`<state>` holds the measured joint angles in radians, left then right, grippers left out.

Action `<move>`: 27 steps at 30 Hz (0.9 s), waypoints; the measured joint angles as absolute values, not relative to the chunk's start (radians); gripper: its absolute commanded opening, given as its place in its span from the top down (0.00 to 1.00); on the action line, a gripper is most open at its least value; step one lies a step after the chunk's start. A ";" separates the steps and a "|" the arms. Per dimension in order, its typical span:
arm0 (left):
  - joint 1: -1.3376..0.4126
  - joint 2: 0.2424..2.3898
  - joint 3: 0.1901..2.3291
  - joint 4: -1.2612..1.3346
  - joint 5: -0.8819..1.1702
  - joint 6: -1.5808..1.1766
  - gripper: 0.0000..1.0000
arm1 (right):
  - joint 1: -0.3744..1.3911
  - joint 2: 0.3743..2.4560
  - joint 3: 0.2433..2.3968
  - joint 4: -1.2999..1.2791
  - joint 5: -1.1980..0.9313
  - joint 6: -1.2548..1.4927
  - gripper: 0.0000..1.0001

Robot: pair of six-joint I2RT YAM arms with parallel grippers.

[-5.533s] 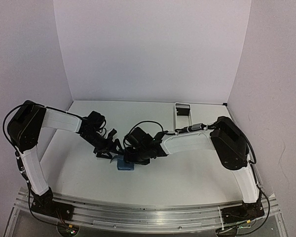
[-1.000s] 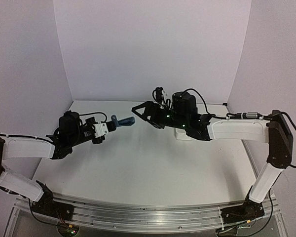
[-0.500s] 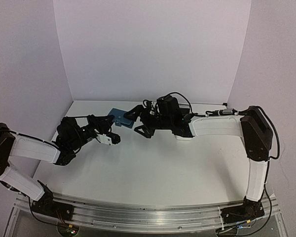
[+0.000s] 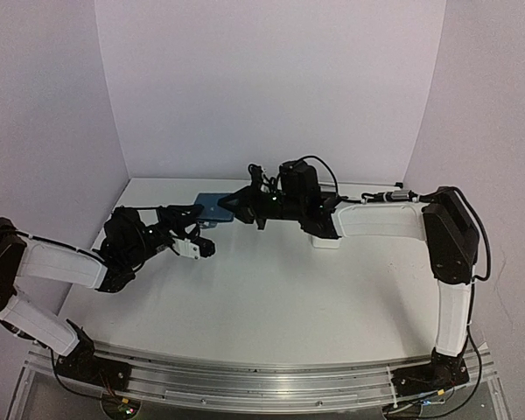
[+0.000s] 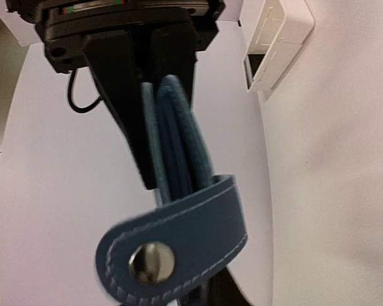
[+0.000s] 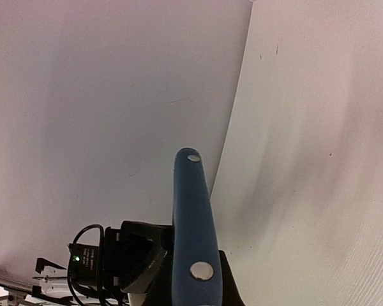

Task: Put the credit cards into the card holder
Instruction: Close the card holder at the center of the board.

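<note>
The card holder is held off the table in the upper middle of the overhead view, left of centre, between the two grippers. It is pinched along one edge by the right gripper. In the left wrist view, that gripper's black fingers are pressed against both covers at the top of the frame, with the folded leaves edge-on between them. The snap tab hangs loose in the lower middle of that view (its stud is unfastened). The left gripper is placed just below and left of the holder. Whether its fingers are spread or nipped on the lower edge cannot be told. The white tray is seen at the upper right of the left wrist view, and no credit card can be made out anywhere.

The step in hand is judged to be the opening of the holder between the two arms. It would be done well if the right pinch were firm, the tab or free cover were taken by the left fingers, and the leaves were parted slowly, so that the holder is not twisted out of the pinch.
</note>
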<state>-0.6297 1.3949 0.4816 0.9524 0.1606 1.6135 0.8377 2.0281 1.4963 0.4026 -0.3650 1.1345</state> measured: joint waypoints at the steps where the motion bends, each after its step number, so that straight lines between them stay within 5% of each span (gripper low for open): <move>1: -0.630 1.388 0.492 0.901 0.162 1.587 0.20 | 0.836 2.028 1.496 0.403 -0.371 1.118 1.00; 6: -0.620 1.283 0.652 0.411 0.265 1.347 0.16 | 0.811 2.000 1.452 0.318 -0.378 0.921 1.00; 13: -0.529 1.164 0.918 -0.176 0.668 1.047 0.16 | 0.772 1.916 1.451 0.009 -0.441 0.337 1.00; 27: -0.571 1.454 1.191 -0.575 0.914 0.704 0.21 | 0.885 1.846 1.597 -0.368 -0.468 -0.328 1.00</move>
